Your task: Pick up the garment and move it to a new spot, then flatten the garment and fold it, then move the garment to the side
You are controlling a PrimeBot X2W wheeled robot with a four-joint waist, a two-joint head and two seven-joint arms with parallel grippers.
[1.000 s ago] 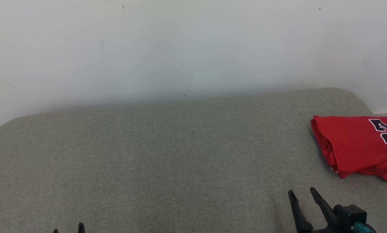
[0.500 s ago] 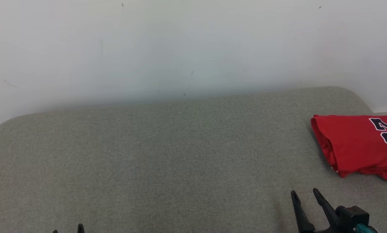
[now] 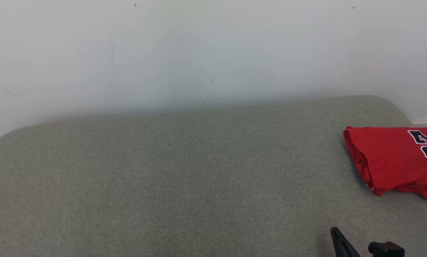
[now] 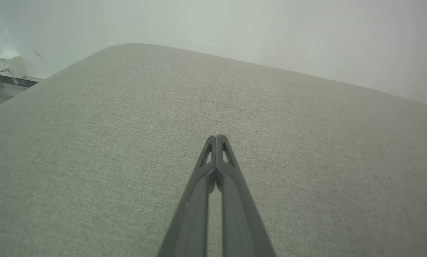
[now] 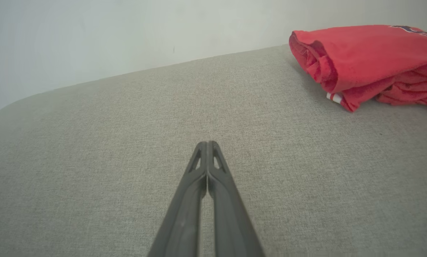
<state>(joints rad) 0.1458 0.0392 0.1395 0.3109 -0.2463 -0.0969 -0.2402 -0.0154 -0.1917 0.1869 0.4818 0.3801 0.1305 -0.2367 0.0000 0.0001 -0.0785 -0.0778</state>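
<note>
1. At the far left, the left wrist view takes in a small white box [image 4: 10, 64] at the foot of the wall. It is too small to tell what it is.
2. The left gripper [image 4: 217, 138] has its two dark fingers pressed together tip to tip, with nothing between them. It points across the bare grey cushion [image 4: 92, 142]. Whether the tips touch the fabric cannot be told.
3. In the middle, the head view lays out the cushion's width, with rounded far corners against the pale wall [image 3: 199, 46].
4. The right gripper [image 5: 207, 143] is likewise closed and empty in its own wrist view. In the head view its dark tip pokes up at the lower right, and the bottom edge cuts off the rest.
5. The garment [image 3: 388, 157], red and folded, lies on the cushion's right end near the far edge, well apart from the right gripper.
6. The head view gives its dark, white-edged print, which the right edge cuts off so it cannot be read.
7. The right wrist view, from low down, gives the rolled fold at the garment's left end. It also shows a bit of red-and-white trim under the near corner.
</note>
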